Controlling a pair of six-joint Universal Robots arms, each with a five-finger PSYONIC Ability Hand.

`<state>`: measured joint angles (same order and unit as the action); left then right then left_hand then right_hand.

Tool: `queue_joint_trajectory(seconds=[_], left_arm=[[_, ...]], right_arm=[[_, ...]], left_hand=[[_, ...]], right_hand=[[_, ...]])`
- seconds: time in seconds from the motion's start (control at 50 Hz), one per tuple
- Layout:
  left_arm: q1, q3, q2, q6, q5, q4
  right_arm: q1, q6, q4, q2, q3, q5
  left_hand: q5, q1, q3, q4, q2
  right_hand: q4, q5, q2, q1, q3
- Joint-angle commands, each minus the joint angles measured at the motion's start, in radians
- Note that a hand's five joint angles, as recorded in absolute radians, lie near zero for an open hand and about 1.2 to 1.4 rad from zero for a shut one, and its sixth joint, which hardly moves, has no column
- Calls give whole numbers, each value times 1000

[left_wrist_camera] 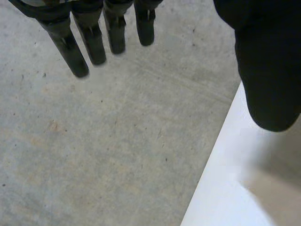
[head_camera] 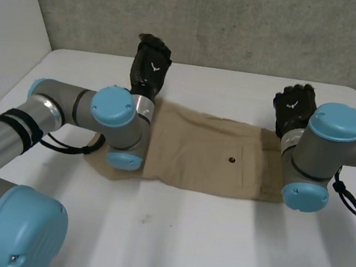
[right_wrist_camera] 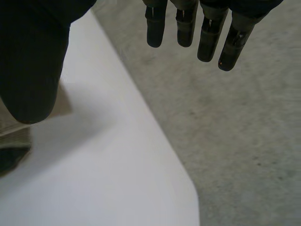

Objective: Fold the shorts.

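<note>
Lying flat on the bench [head_camera: 183, 240], the shorts [head_camera: 208, 157] stretch between both arms. The left hand [head_camera: 152, 60] hovers by their far left corner and the right hand [head_camera: 293, 106] by their far right corner. Both hands' fingers [left_wrist_camera: 70, 47] are straight and hold nothing.

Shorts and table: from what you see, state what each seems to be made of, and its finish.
Shorts: tan woven cloth, matte, perhaps cotton; stitched pocket seams, a button and soft creases show. Table: smooth white board, possibly laminate, with a faint sheen.
</note>
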<state>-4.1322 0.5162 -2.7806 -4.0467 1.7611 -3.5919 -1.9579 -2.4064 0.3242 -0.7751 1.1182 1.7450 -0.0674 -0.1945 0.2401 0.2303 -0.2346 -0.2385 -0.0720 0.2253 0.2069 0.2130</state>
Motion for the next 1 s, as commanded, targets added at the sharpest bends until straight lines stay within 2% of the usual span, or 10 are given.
queue_joint_trajectory(seconds=[0.02, 0.08, 0.16, 0.26, 0.38, 0.52, 0.7, 0.74, 0.8, 1.0], left_arm=[[41, 160, 128, 21, 84, -16], [41, 258, 217, 57, 110, -19], [38, 444, 386, 193, 89, -13], [24, 726, 620, 435, -38, -7], [-32, 997, 837, 606, -133, -4], [-72, 1183, 954, 684, -130, -2], [-103, 1302, 992, 729, -129, -4], [-103, 1306, 992, 729, -129, -4], [-103, 1309, 992, 729, -129, -4], [-103, 1311, 1012, 730, -130, 5]], right_arm=[[7, -167, 0, -202, 133, -9], [10, -237, -39, -305, 216, -57], [14, -292, -120, -395, 320, -157], [53, -336, -194, -446, 439, -249], [91, -358, -189, -472, 594, -288], [106, -356, -50, -455, 700, -294], [108, -330, 130, -326, 716, -286], [108, -320, 138, -305, 710, -282], [116, -294, 148, -291, 707, -277], [224, -120, 101, -412, 710, -257]], left_hand=[[67, 20, -66, -56, 60], [67, 20, -66, -56, 60], [67, 20, -66, -56, 60], [67, 20, -66, -56, 60], [67, 20, -66, -56, 60], [67, 19, -65, -55, 59], [67, 19, -65, -55, 59], [67, 19, -65, -55, 59], [67, 19, -65, -55, 59], [67, 20, -66, -56, 60]], right_hand=[[64, 72, -51, -32, -38], [64, 72, -51, -32, -38], [64, 72, -51, -32, -38], [64, 72, -51, -32, -38], [-8, 0, 21, 39, 33], [-160, -152, 174, 192, 186], [-483, -475, 497, 515, 509], [-615, -607, 628, 646, 640], [-1157, -1149, 1170, 1188, 1182], [-1158, -1150, 1171, 1189, 1183]])
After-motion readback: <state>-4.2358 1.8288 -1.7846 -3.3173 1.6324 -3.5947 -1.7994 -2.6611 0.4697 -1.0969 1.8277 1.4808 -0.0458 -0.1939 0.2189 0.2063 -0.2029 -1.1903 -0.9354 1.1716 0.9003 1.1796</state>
